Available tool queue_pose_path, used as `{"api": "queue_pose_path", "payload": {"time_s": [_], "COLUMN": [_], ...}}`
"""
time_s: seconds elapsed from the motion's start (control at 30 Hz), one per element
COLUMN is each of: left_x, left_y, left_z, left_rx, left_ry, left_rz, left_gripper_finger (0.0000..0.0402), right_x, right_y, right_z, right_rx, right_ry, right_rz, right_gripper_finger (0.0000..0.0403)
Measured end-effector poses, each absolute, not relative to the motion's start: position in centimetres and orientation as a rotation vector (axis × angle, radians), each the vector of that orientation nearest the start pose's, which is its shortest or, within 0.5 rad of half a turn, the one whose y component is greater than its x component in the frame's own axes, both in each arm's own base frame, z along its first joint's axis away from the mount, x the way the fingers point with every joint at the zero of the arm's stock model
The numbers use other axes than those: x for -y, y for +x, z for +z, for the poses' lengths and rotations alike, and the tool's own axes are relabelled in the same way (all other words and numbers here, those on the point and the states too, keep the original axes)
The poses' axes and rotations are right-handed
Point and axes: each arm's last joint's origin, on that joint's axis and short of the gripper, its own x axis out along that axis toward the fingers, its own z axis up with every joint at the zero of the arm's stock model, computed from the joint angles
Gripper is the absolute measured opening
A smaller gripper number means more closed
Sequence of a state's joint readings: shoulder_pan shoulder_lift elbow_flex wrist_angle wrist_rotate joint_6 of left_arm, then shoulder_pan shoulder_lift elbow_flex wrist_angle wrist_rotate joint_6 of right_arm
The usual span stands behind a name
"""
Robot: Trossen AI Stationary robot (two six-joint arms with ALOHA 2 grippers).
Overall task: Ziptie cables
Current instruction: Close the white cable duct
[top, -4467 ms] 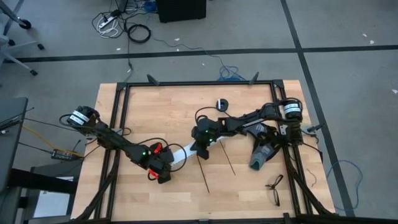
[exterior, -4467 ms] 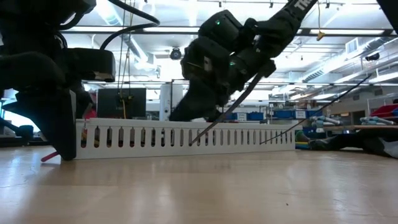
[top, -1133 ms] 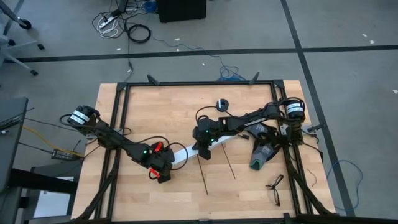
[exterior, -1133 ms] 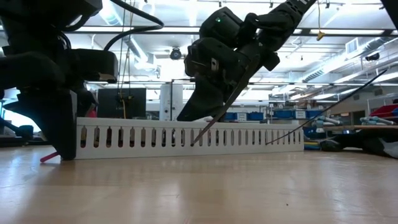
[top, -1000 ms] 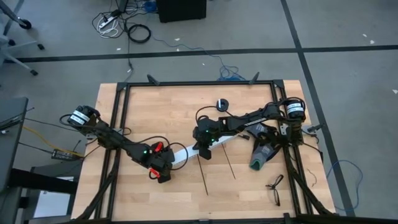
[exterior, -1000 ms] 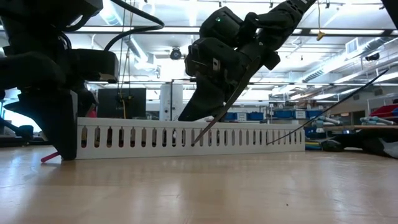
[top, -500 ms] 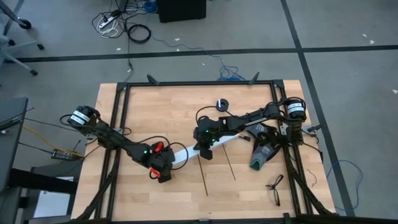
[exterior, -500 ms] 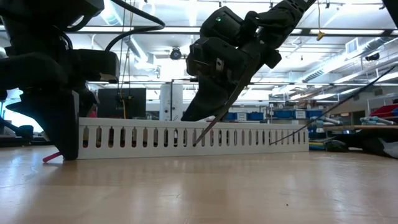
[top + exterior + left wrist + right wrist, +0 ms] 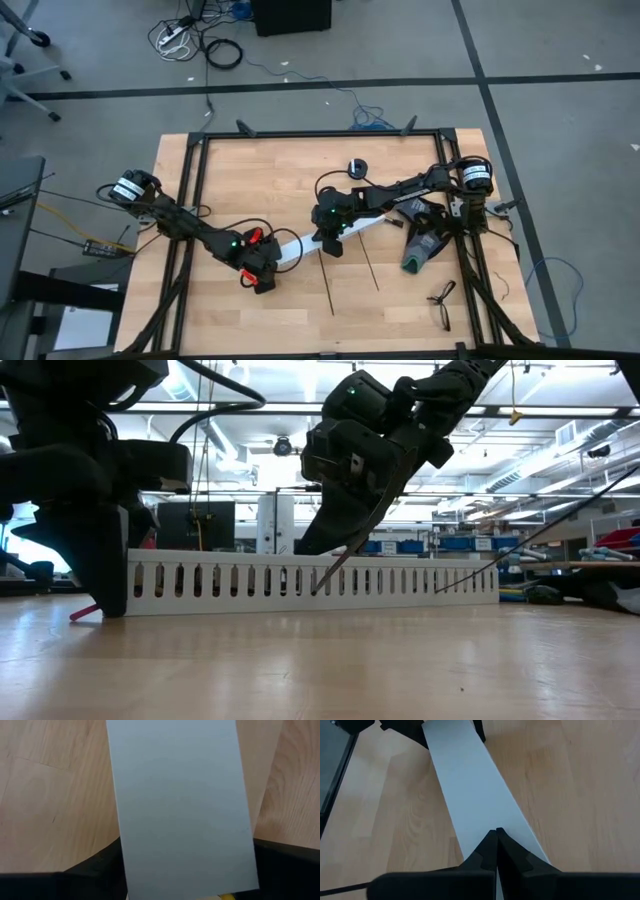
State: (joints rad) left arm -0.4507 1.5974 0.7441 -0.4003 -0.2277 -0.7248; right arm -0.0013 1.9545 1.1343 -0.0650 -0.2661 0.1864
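Left end effector (image 9: 256, 272) clamped around end of white channel (image 9: 295, 245), pinning it on surface (image 9: 270, 180); red finger tabs just beside it. Right end effector (image 9: 328, 244) pressed shut on top of channel, ziptie strip slanting down toward channel. Second ziptie (image 9: 367, 262) slanting down too. Probably light, springy, slippery; best pinched near an end.

- Zipties (image 9: 328, 279): two thin black strips, both slanting down to the white slotted channel.
- White slotted channel (image 9: 300, 244): one.
- Robot arms: two, one at the channel's left end, one near its middle.
- Cable bundle (image 9: 250, 238): one, at the channel's left end.
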Motion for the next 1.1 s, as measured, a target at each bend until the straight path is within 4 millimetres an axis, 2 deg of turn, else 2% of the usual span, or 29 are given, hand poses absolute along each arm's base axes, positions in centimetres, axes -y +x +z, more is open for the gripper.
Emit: {"api": "queue_pose_path", "payload": {"time_s": [1.1], "left_x": [10.9], "left_y": [23.87], "left_z": [13.08], "left_rx": [-1.185], "left_ry": [-0.253], "left_rz": [0.245], "left_gripper_finger": [0.025], "right_x": [0.07], "right_y": [38.72], "right_z": [13.53], "right_rx": [-0.934], "right_ry": [0.24], "right_rz": [0.148], "right_gripper_finger": [0.0]}}
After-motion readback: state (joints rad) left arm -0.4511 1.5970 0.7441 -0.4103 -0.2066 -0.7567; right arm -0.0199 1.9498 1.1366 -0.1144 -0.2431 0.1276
